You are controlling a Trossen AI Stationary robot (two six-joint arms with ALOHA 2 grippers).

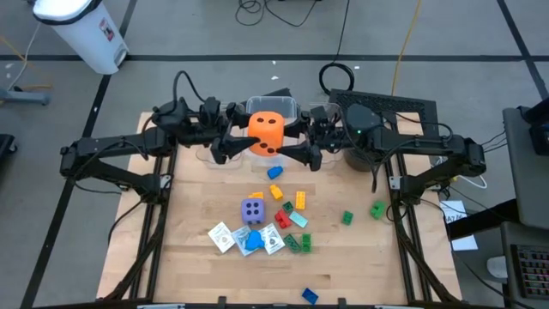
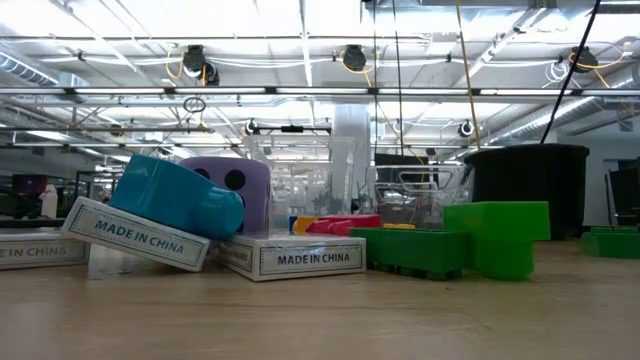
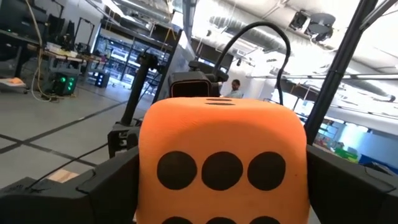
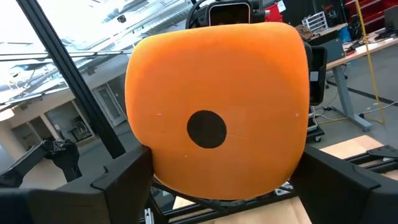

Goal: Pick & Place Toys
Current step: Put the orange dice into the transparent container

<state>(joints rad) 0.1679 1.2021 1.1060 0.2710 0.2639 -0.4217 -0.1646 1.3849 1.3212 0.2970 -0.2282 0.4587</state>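
Over the back bin (image 1: 287,105) you have the orange die (image 1: 266,132) between both spread grippers (image 1: 225,140) (image 1: 306,146), apparently mid-handover; the purple die (image 1: 252,210), bricks (image 1: 298,243) and cards (image 1: 222,237) remain unsorted.

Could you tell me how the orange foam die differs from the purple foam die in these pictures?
The orange foam die is up between both arms, over a clear plastic bin at the table's far edge; the purple foam die sits on the wooden table among the scattered toys. The orange die looks larger in the high view. The left claw and right claw flank the orange die; nothing grips the purple one. Both are dotted cubes.
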